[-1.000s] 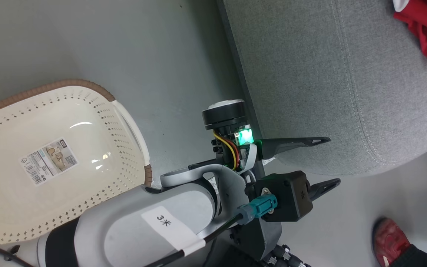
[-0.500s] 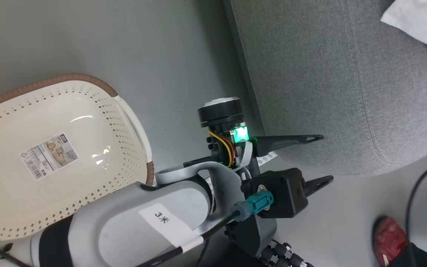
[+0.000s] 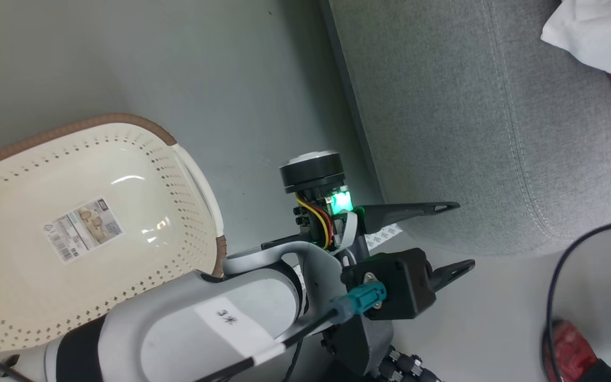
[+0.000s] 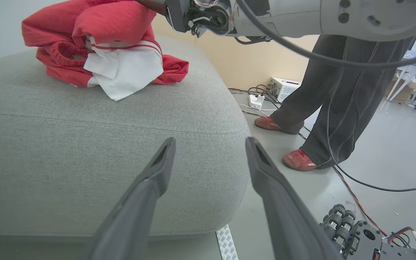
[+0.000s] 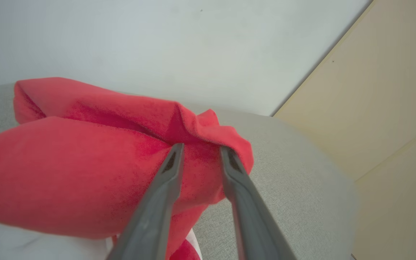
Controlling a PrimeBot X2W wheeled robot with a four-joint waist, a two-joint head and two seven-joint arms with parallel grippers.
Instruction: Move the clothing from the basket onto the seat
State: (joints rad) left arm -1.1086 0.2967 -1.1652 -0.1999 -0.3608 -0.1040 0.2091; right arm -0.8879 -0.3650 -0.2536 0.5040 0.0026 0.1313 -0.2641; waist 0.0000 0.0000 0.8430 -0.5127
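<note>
The clothing (image 4: 96, 32), a red bundle with a white cloth part (image 4: 125, 68), lies on top of the grey seat (image 4: 85, 144). In the head view it shows at the seat's (image 3: 470, 106) far right corner as white cloth (image 3: 592, 37) over red. My right gripper (image 5: 202, 150) stands over the bundle with its jaws parted, and a fold of red clothing (image 5: 67, 173) bunches at the tips. My left gripper (image 3: 462, 233) is open and holds nothing, level with the seat's front edge, also seen as left gripper (image 4: 209, 144). The cream basket (image 3: 104, 119) sits on the floor to the left, with just a sticker (image 3: 84, 229) inside.
A person's legs (image 4: 338, 90) in dark trousers and red shoes (image 4: 298, 160) stand right of the seat. Cables and a white box (image 4: 284, 86) lie on the floor behind them. A black cable (image 3: 555, 276) loops near a red shoe (image 3: 565, 345). A beige wall panel (image 5: 374, 90) stands behind the seat.
The head view has shifted a little. At the seat's far right, white cloth now covers where red fabric showed a second ago. A black cable has come in at the right. My left gripper stays open.
</note>
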